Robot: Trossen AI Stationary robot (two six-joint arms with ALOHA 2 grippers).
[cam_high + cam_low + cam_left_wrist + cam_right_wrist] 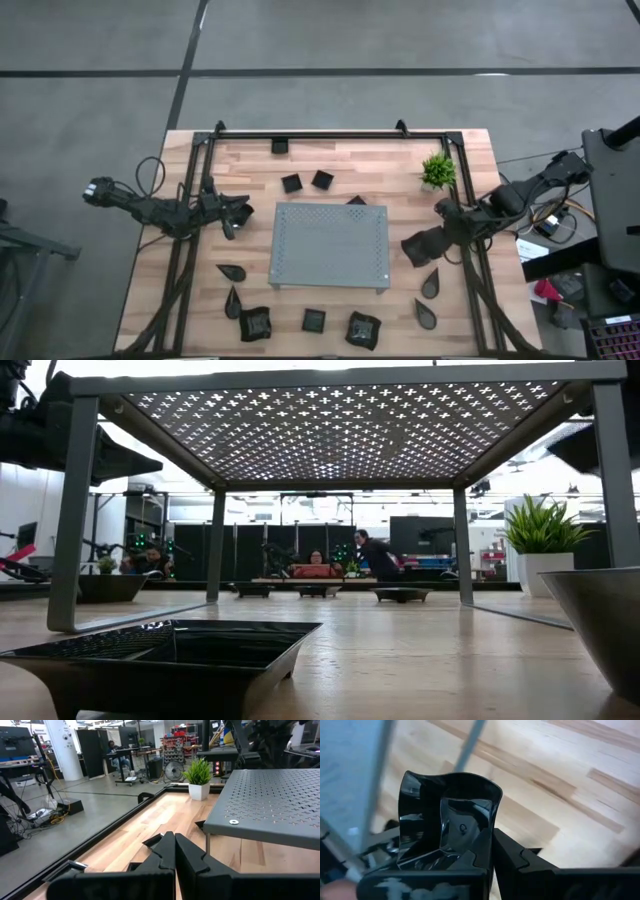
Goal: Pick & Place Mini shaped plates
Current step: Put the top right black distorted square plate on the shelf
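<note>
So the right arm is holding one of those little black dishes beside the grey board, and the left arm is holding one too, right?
Not quite. The right gripper does hold a wavy-edged black dish beside the grey perforated board. But the left wrist view shows the left gripper shut on nothing, its fingers pressed together with no dish between them.

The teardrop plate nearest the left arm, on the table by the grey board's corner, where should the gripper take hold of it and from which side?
Judging by the high view, the teardrop plate lies flat, clear of the grey board. Come straight down with the left gripper and pinch across its narrower, pointed end, probably one finger inside the raised rim.
</note>
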